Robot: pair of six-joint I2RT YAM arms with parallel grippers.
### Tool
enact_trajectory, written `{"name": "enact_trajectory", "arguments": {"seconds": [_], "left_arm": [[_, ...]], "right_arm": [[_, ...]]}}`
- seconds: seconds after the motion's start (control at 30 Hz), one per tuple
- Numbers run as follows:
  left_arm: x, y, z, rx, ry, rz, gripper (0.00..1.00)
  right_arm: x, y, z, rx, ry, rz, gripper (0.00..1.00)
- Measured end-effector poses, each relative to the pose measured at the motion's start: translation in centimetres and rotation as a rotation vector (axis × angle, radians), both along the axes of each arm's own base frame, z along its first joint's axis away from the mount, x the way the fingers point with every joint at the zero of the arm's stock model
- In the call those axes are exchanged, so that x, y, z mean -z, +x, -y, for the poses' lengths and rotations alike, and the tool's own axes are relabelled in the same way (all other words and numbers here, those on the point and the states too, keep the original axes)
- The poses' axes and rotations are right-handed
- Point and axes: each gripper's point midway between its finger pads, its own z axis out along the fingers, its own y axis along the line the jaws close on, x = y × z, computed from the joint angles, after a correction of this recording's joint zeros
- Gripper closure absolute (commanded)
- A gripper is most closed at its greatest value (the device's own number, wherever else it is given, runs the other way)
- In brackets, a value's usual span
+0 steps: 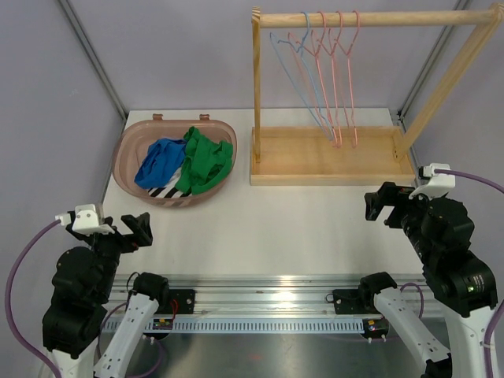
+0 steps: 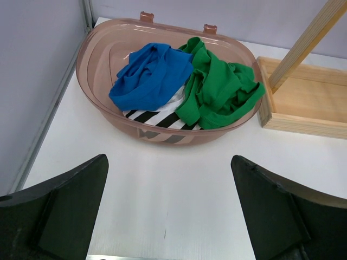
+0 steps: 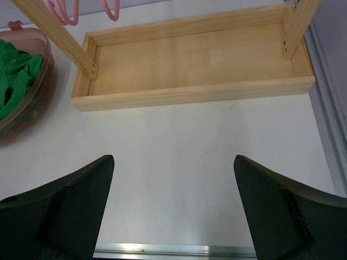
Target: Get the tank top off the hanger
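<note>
Gaping wide, left end effector [image 2: 168, 162] and right end effector [image 3: 173, 160]; hanger rail [image 1: 394, 17] solely in top view

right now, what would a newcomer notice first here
The bright green garment and blue garment stand out, heaped in the pink basket at the back left. To its right, the wooden rack holds only bare pink and blue hangers, no clothing on any.
</note>
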Motion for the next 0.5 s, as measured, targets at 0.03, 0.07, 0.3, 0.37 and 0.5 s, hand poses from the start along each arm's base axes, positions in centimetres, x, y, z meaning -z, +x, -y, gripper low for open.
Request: {"name": "enact_trajectory", "arguments": {"seconds": [0.03,0.07,0.3,0.37,0.5], "left_arm": [[0.0,-0.2,0.0,0.001,-0.001,0.007,0.01],[-0.1,-0.2,0.0,0.003,-0.003,0.011,0.01],[-0.1,-0.3,0.1,0.011,-0.004,0.013,0.01],[-0.1,-0.3,0.2,0.013,-0.005,0.012,0.01],[-0.1,-0.3,0.2,0.015,-0.005,0.012,0.01]], "right_arm": [[0.2,0.0,0.0,-0.001,0.000,-0.003,0.01],[0.4,0.1,-0.1,-0.003,-0.001,-0.009,0.00],[1.3,0.3,-0.4,-0.010,0.001,-0.035,0.01],[1.5,0.4,-0.5,-0.017,0.003,-0.044,0.01],[1.9,0.6,-0.7,-0.021,0.005,-0.058,0.01]]}}
